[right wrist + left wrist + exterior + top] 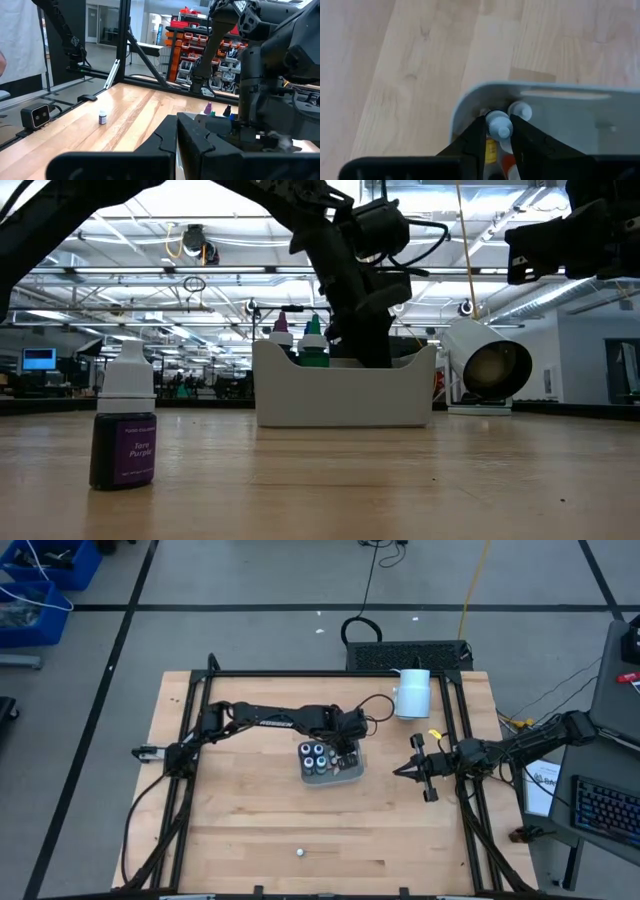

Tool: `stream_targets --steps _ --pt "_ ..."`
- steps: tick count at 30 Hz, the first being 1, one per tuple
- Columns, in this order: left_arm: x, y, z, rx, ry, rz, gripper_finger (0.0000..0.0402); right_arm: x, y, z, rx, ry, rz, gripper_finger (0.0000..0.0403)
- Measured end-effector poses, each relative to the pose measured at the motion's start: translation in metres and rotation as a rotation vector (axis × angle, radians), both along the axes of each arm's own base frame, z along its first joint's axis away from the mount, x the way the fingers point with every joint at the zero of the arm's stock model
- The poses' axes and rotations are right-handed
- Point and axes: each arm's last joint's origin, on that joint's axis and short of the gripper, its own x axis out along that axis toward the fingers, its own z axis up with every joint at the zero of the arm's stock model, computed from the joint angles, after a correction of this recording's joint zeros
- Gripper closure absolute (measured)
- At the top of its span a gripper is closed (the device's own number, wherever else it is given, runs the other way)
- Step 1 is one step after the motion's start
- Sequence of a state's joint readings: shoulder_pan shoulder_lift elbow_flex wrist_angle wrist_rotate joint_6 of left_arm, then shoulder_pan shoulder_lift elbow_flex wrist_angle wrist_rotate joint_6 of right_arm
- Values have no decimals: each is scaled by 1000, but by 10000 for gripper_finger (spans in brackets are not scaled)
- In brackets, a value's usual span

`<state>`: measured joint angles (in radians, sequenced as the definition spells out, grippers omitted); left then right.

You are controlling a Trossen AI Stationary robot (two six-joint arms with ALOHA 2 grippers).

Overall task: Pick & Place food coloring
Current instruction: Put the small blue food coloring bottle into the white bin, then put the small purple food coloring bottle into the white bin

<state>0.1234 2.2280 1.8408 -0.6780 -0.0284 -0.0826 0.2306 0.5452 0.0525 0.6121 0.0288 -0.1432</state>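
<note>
My left arm stretched across counter (pixel 250 820), left jaws (pixel 498 145) dipped into tray (pixel 352 773), narrowly parted around white-capped bottle (pixel 498 125); grip uncertain. Four jars (pixel 314 757) in tray's left side. Lone purple bottle (pixel 124 430) near counter's front edge. Right jaws (pixel 402 771) closed, empty, hovering right of tray.

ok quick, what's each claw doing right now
Left claw: inside the tray, fingers around a small white-capped bottle.
Right claw: shut, empty, waiting right of the tray.

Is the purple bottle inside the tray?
No, the purple bottle stands alone on the table, apart from the tray.
</note>
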Motion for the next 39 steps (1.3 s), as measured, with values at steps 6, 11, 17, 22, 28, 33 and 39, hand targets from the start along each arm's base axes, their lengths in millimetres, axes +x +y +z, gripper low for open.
stream_targets --steps 6,11,17,22,28,33,39 --pt "0 0 0 0 -1 0 303 0 0 0 0 2 0 399" --pt "0 0 0 -1 -1 1 279 0 0 0 -1 2 0 399" --pt "-2 0 8 11 -11 -20 263 0 0 0 0 3 0 399" --pt "-31 -11 71 -12 -51 -53 268 0 0 -1 -2 10 0 399" --pt "-112 -54 185 169 -184 -39 347 0 0 -3 29 36 2 399" --pt "-188 -86 240 305 -445 46 391 0 0 -3 80 45 10 399" --pt "-263 -96 197 265 -623 18 396 0 0 -3 127 60 14 399"
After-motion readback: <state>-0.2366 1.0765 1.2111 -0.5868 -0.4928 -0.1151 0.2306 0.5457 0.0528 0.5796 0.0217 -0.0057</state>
